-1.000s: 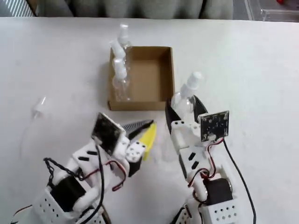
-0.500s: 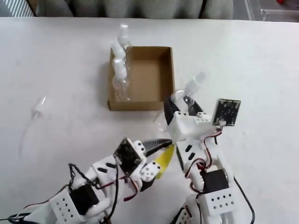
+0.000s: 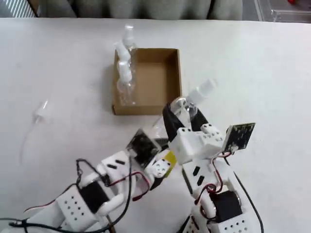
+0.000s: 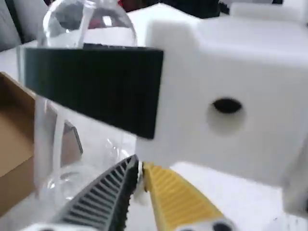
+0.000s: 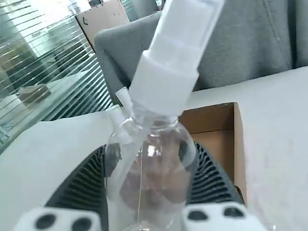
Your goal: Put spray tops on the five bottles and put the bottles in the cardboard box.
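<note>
White table (image 3: 252,58), both arms at the near edge. Right gripper (image 5: 150,195) is clamped on a clear bottle (image 5: 147,168), with a black finger (image 5: 79,185) on each side of its body. Its spray top (image 5: 174,60) is on, and the bottle is tilted with the top pointing away from the arm. Left gripper (image 4: 140,169) is closed, black and yellow tips meeting with nothing between. It sits low, just beside the held bottle's base, under the right gripper's white housing (image 4: 231,91). Cardboard box (image 3: 160,77) is open side up, its near corner just beside the held bottle. Capped bottles (image 3: 125,73) line the wall on the left arm's side; count unclear, one sticks out past the far rim. Loose spray top (image 3: 40,113) with its tube lies well apart, further to that side.
</note>
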Controlling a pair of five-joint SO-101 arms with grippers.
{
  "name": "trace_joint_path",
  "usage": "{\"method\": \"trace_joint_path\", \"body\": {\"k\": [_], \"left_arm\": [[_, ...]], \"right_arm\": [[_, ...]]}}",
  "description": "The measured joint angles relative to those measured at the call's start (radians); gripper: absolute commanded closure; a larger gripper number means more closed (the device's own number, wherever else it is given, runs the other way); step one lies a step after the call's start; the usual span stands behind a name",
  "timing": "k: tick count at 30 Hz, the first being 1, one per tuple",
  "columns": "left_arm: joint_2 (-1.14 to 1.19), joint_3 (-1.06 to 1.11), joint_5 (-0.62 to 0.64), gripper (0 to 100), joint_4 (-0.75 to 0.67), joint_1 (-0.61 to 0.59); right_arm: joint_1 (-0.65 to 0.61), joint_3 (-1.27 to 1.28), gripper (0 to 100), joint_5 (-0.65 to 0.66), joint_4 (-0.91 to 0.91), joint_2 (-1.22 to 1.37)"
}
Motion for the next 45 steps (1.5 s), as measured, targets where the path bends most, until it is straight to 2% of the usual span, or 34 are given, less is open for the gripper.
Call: {"method": "trace_joint_path", "body": {"k": [3, 6, 16, 24, 30, 35, 39, 42, 45], "left_arm": [[0.166, -0.071, 0.000, 98, 0.008, 0.002], [0.224, -0.077, 0.000, 98, -0.018, -0.009], [0.218, -0.075, 0.003, 98, -0.043, -0.107], [0.160, -0.048, 0.002, 98, -0.040, -0.118], [0.054, -0.049, -0.110, 98, 0.129, -0.161], [0.003, -0.138, -0.216, 98, 0.345, -0.298], [-0.005, -0.153, -0.272, 98, 0.531, -0.473], [-0.006, -0.115, -0.278, 98, 0.543, -0.617], [-0.006, -0.032, -0.278, 98, 0.488, -0.704]], "right_arm": [[0.012, 0.034, 98.2, 0.057, 0.000, -0.021], [0.018, 0.041, 98.2, 0.071, 0.000, -0.034], [0.018, 0.038, 98.2, 0.080, 0.063, -0.080], [0.018, 0.038, 98.2, 0.080, 0.072, -0.080], [0.018, 0.038, 98.2, 0.080, 0.081, -0.077], [0.014, 0.100, 98.2, 0.083, -0.009, -0.064], [0.046, 0.153, 98.2, 0.169, -0.126, -0.063], [0.063, 0.161, 98.2, 0.193, -0.189, -0.063], [0.063, 0.161, 98.2, 0.201, -0.219, -0.063]]}}
